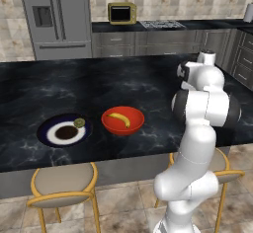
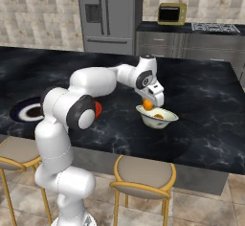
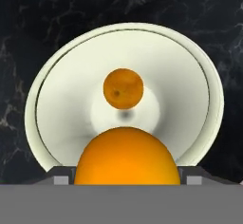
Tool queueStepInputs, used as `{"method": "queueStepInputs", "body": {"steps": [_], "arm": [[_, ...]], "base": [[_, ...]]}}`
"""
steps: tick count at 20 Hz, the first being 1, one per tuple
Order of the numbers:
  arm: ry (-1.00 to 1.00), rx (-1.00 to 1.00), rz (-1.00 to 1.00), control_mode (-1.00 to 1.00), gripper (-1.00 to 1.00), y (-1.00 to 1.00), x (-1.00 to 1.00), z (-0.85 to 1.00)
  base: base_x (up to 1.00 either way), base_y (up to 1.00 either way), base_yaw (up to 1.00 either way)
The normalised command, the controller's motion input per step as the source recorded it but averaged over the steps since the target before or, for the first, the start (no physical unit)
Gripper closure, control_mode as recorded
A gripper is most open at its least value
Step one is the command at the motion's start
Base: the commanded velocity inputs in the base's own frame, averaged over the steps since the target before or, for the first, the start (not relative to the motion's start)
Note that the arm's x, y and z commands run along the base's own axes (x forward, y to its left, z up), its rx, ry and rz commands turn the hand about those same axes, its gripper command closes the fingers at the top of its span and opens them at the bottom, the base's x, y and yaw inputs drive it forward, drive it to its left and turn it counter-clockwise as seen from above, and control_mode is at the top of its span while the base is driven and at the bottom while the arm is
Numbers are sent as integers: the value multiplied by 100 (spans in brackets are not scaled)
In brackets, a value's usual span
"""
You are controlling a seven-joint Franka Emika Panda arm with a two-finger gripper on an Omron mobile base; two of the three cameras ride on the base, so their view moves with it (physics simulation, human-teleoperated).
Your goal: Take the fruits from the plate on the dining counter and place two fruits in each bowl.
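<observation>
My gripper (image 2: pixel 148 103) is shut on a round orange fruit (image 3: pixel 126 155), held just above the cream-white bowl (image 2: pixel 168 120) on the black dining counter (image 1: pixel 49 89). In the hand view the bowl (image 3: pixel 57 104) lies straight below, with a second orange fruit (image 3: pixel 123 88) resting at its centre. To the left, the red bowl (image 1: pixel 136 125) holds the yellow banana (image 1: pixel 119 119). Left of it is the blue-rimmed plate (image 1: pixel 49 128), with a small olive-green fruit (image 1: pixel 79 123) on its right rim.
Stools (image 1: pixel 63 185) (image 2: pixel 142 175) with yellow frames stand under the counter's near edge. A steel fridge (image 1: pixel 57 17) and a yellow microwave (image 1: pixel 122 13) are far behind the counter. My arm reaches across the counter between the two bowls.
</observation>
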Motion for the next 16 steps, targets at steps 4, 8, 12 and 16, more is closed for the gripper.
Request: {"method": "queueStepInputs", "body": {"steps": [4, 8, 12, 16], "arm": [[0, 0, -1, -100, 100, -11, 3, -21], [-4, 0, 0, -100, 100, -2, -1, -23], [-8, 0, 0, -100, 100, -1, 0, -9], [-8, 0, 0, -100, 100, 0, -2, -10]], "base": [[0, 0, 0], [0, 0, 0], [0, 0, 0], [0, 0, 0]]}}
